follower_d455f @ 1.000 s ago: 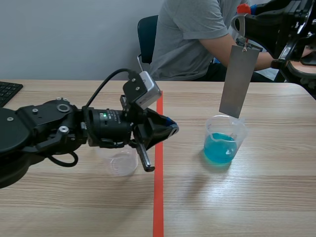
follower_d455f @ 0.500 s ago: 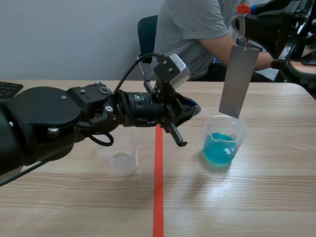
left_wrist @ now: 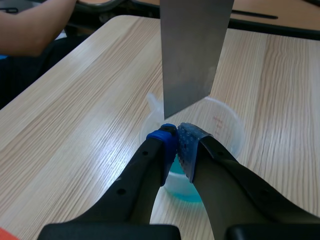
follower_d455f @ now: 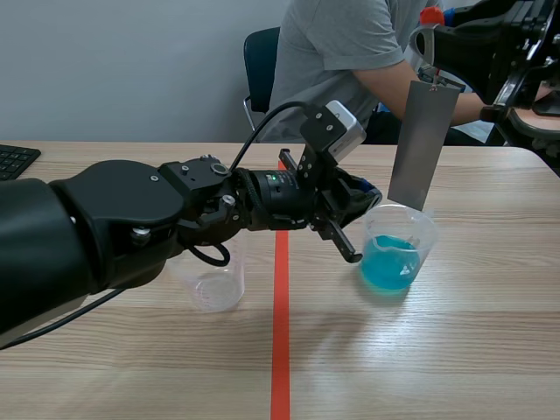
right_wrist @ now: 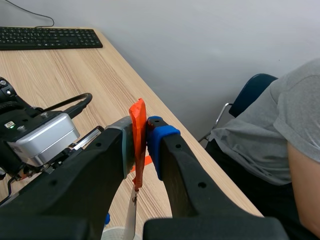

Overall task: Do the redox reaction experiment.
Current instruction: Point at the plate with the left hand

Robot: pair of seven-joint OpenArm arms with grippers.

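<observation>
The metal strip (follower_d455f: 423, 144) hung undipped above the cup (follower_d455f: 398, 249), its clip (right_wrist: 137, 117) pinched by the right gripper (right_wrist: 141, 144); left gripper (left_wrist: 177, 145) closed, empty.

The right gripper (right_wrist: 140, 142) pinches an orange tab (right_wrist: 137, 112) between its pads. A black keyboard (right_wrist: 47, 38) lies well apart from it on the wooden table (right_wrist: 60, 75).

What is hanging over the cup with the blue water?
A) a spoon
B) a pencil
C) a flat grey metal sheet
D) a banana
C: a flat grey metal sheet hangs over the cup of blue water, held up by the right gripper.
</observation>
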